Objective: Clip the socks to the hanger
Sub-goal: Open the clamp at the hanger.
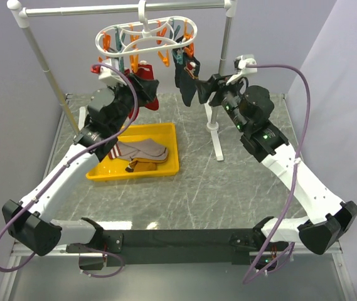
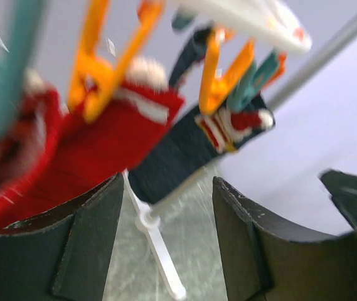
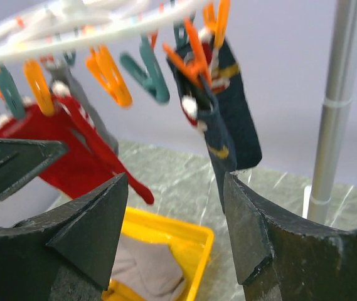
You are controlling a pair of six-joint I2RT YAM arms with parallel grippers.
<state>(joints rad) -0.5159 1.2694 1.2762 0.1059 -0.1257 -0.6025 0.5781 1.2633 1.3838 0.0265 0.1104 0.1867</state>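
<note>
A red, white and yellow patch (image 2: 223, 128) on the dark sock (image 2: 177, 157) was the only label-like mark, and it was too blurred to read.

The desk (image 1: 222, 188) was a grey-green stone pattern, closed in by pale lilac walls (image 1: 347, 56). A white stand (image 1: 122, 9) crossed the far side. The hanger (image 1: 142, 28) hung from its rail by the hook, with orange and teal clothespins (image 3: 109, 75) dangling around the ring. A red sock (image 1: 148, 88) was clipped at the hanger's left side and the dark sock at its right. Nearer and to the left sat a yellow tray (image 1: 134, 174) holding the grey-beige socks (image 1: 142, 149) and a brown sock (image 1: 142, 165).

The left gripper (image 2: 169, 182) was raised just beside the red sock, its fingers parted with nothing between them (the sock lay beyond the left finger). The right gripper (image 3: 175, 179) was raised near the dark sock, likewise parted and empty.

The tray showed whole only from above. The right wrist view caught one corner of it with grey fabric inside, and the left wrist view looked past it to the stand's white foot (image 2: 159, 251).
</note>
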